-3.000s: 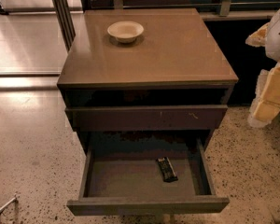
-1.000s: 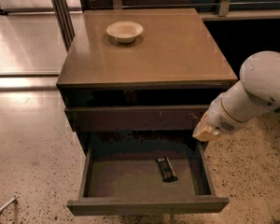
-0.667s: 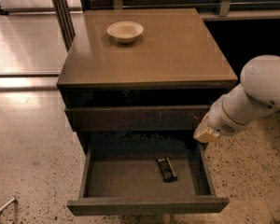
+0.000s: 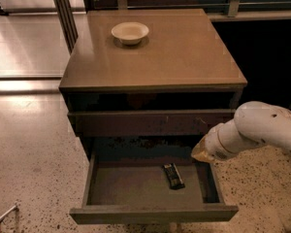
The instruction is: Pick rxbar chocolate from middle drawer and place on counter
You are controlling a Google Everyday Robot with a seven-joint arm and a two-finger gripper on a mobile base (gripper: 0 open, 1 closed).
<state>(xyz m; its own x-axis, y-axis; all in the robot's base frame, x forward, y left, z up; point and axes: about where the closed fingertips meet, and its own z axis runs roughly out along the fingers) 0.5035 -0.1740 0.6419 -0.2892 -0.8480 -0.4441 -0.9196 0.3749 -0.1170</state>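
Note:
The rxbar chocolate (image 4: 173, 175) is a small black bar lying flat on the floor of the open middle drawer (image 4: 126, 186), right of its centre. The drawer is pulled out at the bottom of the cabinet. The counter (image 4: 174, 57) is the glossy tan top slab above. My gripper (image 4: 201, 153) is at the end of the white arm (image 4: 262, 130), which comes in from the right. The gripper hangs over the drawer's right rear corner, above and to the right of the bar and not touching it.
A round cream bowl (image 4: 130, 32) sits on the counter at the back left. A shut drawer front (image 4: 150, 123) lies above the open drawer. Speckled floor (image 4: 34, 149) surrounds the cabinet. Metal posts (image 4: 63, 13) stand at the back left.
The arm has come in from the right edge and lowered. Over the last second the gripper has moved a little left and down, over the drawer's right rear corner. The bar has not moved.

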